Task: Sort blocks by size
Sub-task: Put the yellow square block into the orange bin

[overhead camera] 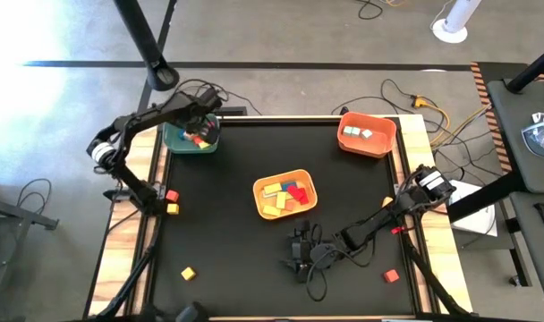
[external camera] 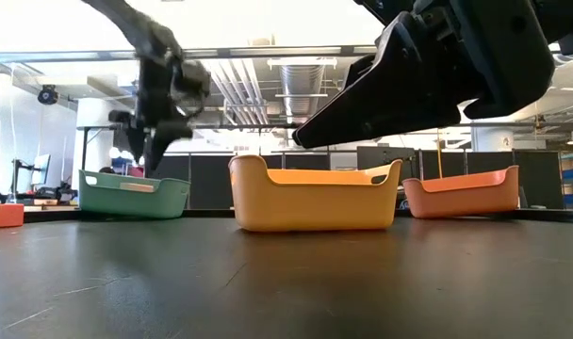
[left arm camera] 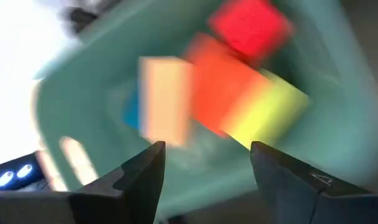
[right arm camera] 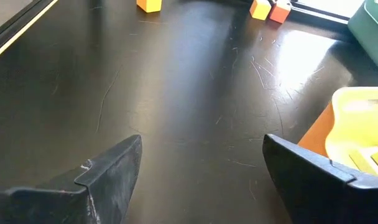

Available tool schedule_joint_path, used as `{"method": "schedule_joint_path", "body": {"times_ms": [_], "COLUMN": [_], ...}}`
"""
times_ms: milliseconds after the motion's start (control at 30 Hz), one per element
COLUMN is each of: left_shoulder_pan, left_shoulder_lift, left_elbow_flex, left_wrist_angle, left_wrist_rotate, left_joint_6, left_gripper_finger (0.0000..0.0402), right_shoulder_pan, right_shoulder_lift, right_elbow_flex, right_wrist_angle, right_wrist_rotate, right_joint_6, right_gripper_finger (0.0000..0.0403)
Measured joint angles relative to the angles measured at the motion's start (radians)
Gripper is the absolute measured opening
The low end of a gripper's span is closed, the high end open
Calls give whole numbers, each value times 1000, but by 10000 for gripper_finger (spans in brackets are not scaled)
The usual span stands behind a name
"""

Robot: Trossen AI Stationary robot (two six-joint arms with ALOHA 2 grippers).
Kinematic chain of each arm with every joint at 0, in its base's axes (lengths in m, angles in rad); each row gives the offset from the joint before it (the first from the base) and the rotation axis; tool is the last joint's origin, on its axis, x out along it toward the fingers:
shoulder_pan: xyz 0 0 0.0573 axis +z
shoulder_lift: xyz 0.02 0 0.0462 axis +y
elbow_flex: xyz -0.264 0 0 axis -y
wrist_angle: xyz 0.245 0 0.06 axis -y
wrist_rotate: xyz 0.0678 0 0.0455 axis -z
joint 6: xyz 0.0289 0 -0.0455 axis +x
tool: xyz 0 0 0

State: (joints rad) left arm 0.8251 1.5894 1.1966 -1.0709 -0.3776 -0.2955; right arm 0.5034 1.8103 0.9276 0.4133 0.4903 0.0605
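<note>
Holding about five blocks (left arm camera: 239, 93) — green bin (overhead camera: 178, 143).

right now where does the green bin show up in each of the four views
High view: green bin at the table's far left corner, under the left gripper.
Low view: at left, left of the yellow bin.
Left wrist view: fills the picture, blocks inside.
Right wrist view: only a corner at the right edge.
Shared landmark: the yellow bin, mid-table.
</note>
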Motion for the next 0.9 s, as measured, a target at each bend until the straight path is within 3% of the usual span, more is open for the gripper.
{"method": "schedule_joint_path", "body": {"times_ms": [100,267,400,567,800,900], "left_shoulder_pan": [-131,-462,-744,-1017,-1299,-1412], "left_shoulder_lift": [-99,-266,-328,-307,-192,-119], "left_elbow_flex": [-33,-169,-288,-371,-354,-311], "left_wrist_angle": [-40,-55,-56,-30,52,109], "left_wrist_rotate": [88,161,195,342,551,609], "left_joint_6": [-16,-154,-356,-641,-1046,-1094], "left_gripper_finger": [224,224,228,250,272,270], "right_shoulder_pan": [0,0,0,-1,-19,-26], "right_shoulder_lift": [0,0,0,0,1,1], "right_elbow_flex": [0,0,0,0,1,1], "right_wrist_angle": [-2,-2,0,30,48,43], "right_wrist_rotate": [0,0,0,0,0,0], "right_joint_6": [0,8,19,7,16,55], "right_gripper_finger": [323,313,309,319,340,343]}}
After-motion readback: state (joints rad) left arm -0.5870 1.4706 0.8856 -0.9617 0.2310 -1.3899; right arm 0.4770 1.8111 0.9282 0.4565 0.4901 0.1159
